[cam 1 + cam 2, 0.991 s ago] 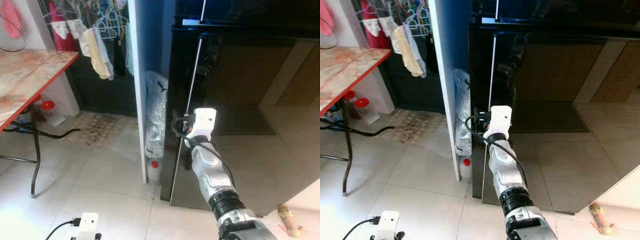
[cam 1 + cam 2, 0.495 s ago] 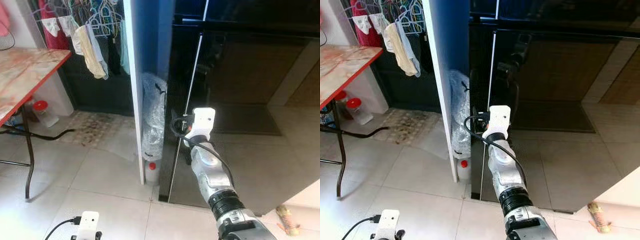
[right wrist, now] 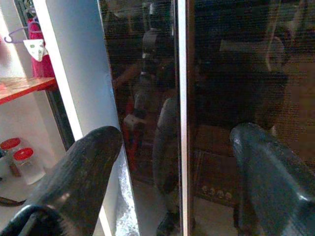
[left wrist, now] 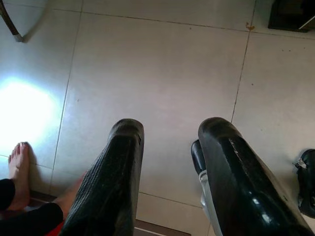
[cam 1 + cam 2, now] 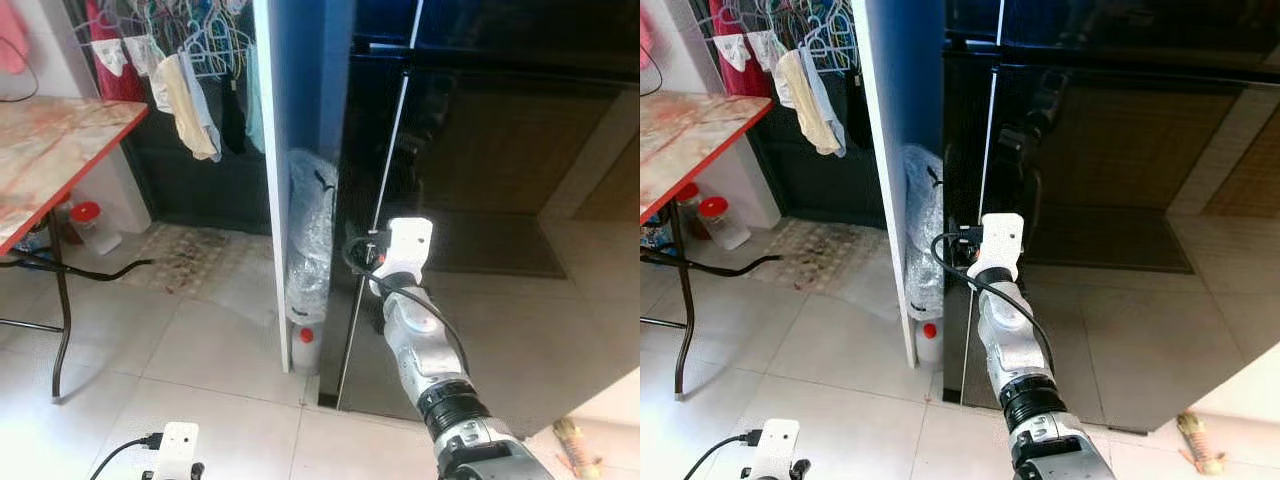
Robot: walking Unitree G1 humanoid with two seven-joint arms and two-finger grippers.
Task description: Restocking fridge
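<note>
Tall glossy black glass-fronted fridge (image 5: 480, 200): probably heavy, slippery; we would grip its silver door edge (image 3: 183, 123), centred between our right gripper's (image 3: 172, 162) wide-open, empty jaws. Left gripper (image 4: 167, 167): open, empty, idle.

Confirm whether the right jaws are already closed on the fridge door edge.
No: the right gripper stands wide open in front of the closed black fridge, its jaws spread either side of the door seam without touching it.
</note>
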